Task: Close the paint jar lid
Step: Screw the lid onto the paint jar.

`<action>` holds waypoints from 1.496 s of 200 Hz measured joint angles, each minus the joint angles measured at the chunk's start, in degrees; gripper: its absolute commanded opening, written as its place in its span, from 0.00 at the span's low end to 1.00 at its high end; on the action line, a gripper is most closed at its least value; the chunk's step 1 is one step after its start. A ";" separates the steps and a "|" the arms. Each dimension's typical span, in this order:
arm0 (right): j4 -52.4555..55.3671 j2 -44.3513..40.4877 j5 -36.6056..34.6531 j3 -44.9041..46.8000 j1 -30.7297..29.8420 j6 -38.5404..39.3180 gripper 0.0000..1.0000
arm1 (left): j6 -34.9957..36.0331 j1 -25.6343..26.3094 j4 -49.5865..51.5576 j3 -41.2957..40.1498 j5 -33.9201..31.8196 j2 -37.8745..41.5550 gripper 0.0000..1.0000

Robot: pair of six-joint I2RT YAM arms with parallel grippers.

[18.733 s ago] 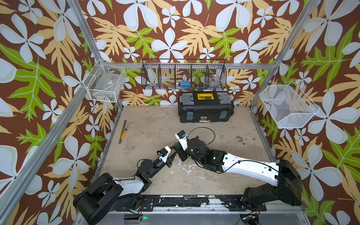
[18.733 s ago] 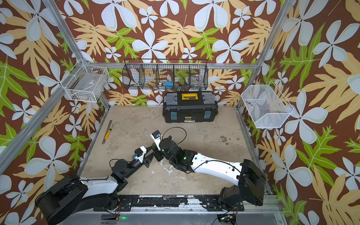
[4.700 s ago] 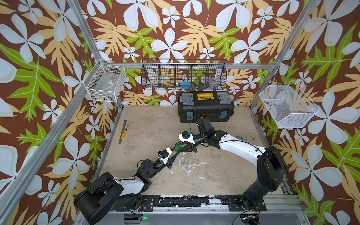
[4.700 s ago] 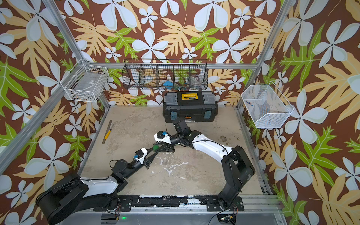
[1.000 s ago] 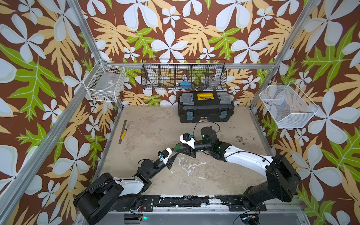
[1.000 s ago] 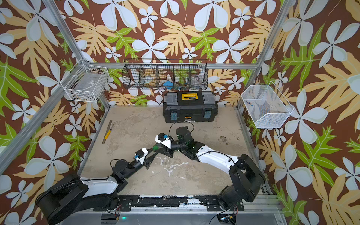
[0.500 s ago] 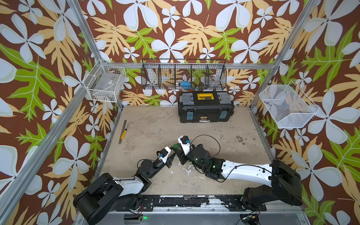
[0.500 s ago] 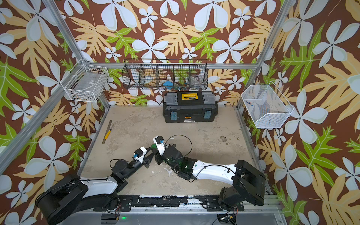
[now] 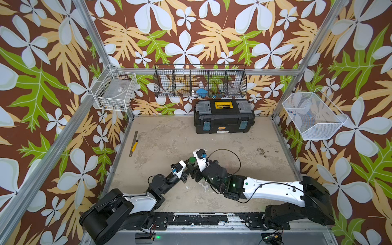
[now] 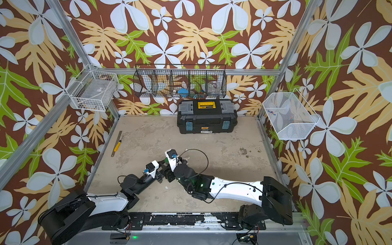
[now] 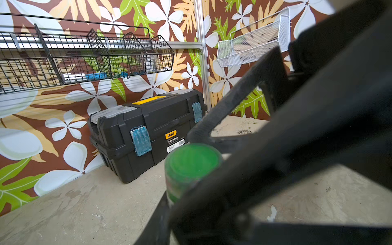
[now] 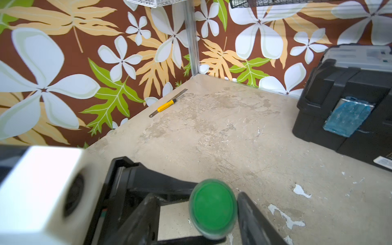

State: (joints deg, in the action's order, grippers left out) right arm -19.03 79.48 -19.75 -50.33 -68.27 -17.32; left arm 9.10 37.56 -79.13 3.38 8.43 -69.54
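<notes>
The paint jar [image 9: 192, 160] is a tiny green pot held up above the table, seen in both top views, with the flat green lid [image 12: 213, 206] sitting on top of it. My left gripper [image 9: 189, 164] reaches in from the front left and is shut on the jar's body [image 11: 178, 188]. My right gripper [image 12: 195, 201] stands open around the lid. One black finger [image 12: 250, 214] is close beside the lid's rim, and the other finger [image 12: 144, 212] stands well apart from it. In the left wrist view the right gripper's dark fingers hide much of the jar.
A black toolbox [image 9: 224, 119] stands at the back of the table. A yellow-handled blade [image 9: 134, 144] lies by the left wall. A black wire rack [image 9: 200, 81] and two white wire baskets [image 9: 114, 93] [image 9: 311, 115] hang on the walls.
The right arm swung round toward the front, bending its elbow in. Its jaws, shut on the lid before, have now parted. The left arm and the jar have stayed put.
</notes>
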 measured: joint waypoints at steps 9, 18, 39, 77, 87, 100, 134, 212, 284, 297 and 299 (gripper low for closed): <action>1.38 -1.90 3.43 0.02 1.20 1.18 0.66 | 0.00 0.00 0.22 0.00 0.00 -0.02 0.22; 2.54 -3.85 6.21 0.22 3.04 2.10 0.66 | 0.00 0.00 0.39 0.00 0.00 -0.02 0.22; 4.59 -7.98 15.93 1.49 10.01 5.90 0.66 | 0.00 0.00 0.66 0.00 0.07 -0.09 0.22; 10.23 -7.56 47.74 -1.84 22.93 19.85 0.67 | 0.00 0.00 0.94 0.00 0.72 -0.11 0.22; 13.49 -5.40 54.21 -4.83 23.96 24.87 0.69 | 0.00 0.00 0.94 0.00 0.83 -0.11 0.22; 17.46 -1.77 61.33 -8.87 25.31 31.61 0.70 | 0.00 0.00 0.92 0.00 0.90 -0.20 0.22; 27.30 7.28 72.63 -16.68 28.48 45.09 0.67 | 0.00 0.00 0.94 0.00 0.90 -0.35 0.22; 34.03 14.19 76.70 -21.73 28.79 55.25 0.49 | 0.00 0.00 1.09 0.00 1.07 -0.33 0.22; 33.14 14.91 74.60 -21.66 28.76 55.08 0.28 | -0.02 0.00 1.31 0.00 1.03 -0.44 0.22; 32.61 14.78 74.25 -21.29 28.72 54.77 0.26 | 0.00 0.00 1.38 0.00 1.03 -0.46 0.22; 32.52 14.71 74.23 -21.20 28.72 54.66 0.26 | 0.00 0.00 1.38 0.00 1.03 -0.46 0.22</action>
State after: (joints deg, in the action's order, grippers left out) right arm 13.50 94.19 54.48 -71.53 -39.55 37.34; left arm 9.10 37.56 -77.76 3.38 9.45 -70.00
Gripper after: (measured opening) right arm 0.323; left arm 0.325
